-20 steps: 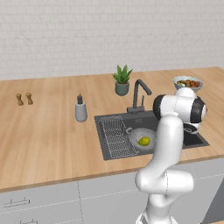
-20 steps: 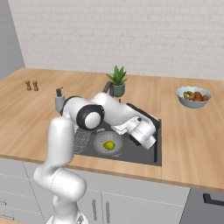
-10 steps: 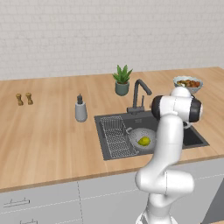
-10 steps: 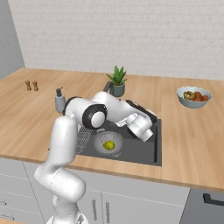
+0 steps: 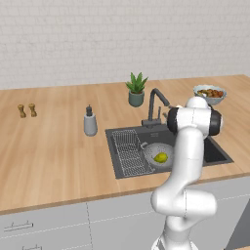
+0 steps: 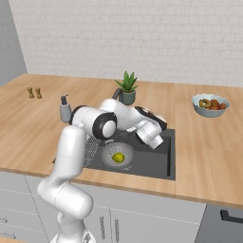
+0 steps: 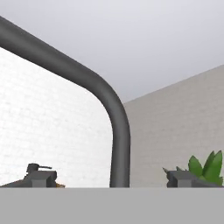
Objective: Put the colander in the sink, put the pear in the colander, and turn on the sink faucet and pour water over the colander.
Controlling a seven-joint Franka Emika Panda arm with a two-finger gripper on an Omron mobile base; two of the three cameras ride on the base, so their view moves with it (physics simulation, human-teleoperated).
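Hand view: gripper (image 7: 111, 178) gapes wide, empty, straddling the faucet (image 7: 114, 131). Pear (image 5: 160, 157) lies in the colander (image 5: 157, 154), in the sink (image 5: 117, 154). Next, probably: reach the lever, push.

No writing, label, brand, number or sign can be read anywhere in these pictures: the soap dispenser (image 5: 90, 122) left of the sink (image 5: 215, 152) is plain grey, and the fruit bowl (image 6: 210, 105) to its right bears no mark.
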